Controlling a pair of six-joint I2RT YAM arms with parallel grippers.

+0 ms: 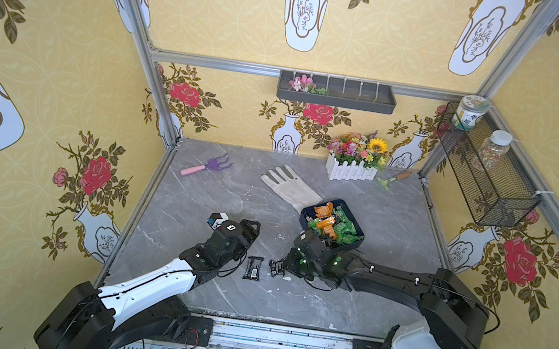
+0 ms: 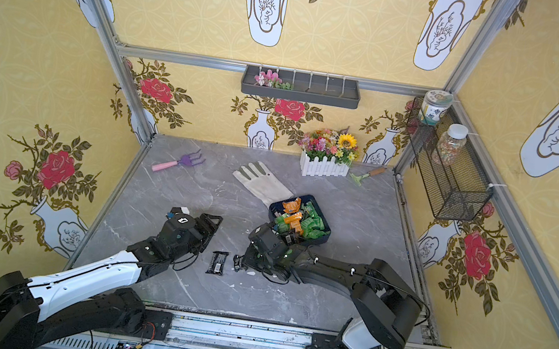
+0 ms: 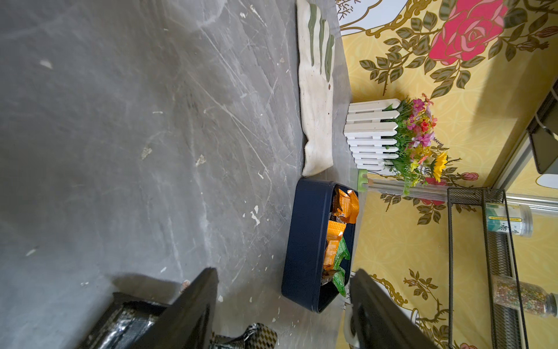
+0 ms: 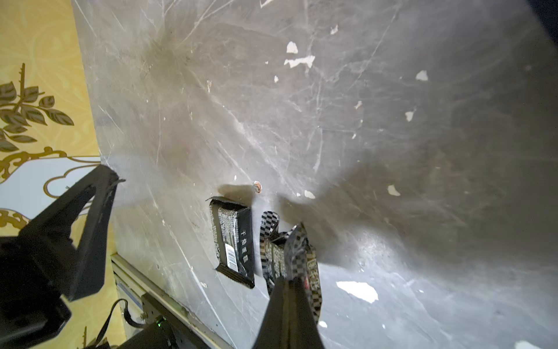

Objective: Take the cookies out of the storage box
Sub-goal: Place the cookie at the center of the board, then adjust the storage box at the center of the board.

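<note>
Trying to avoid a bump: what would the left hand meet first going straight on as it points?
Probably the storage box: its near wall sits between the fingers of the left hand; depth unclear.

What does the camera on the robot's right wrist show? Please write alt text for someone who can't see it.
The right gripper is shut on a crumpled black-and-white checkered cookie packet, held over a scuffed grey marble tabletop. A second black packet lies flat on the tabletop right beside it.
</note>
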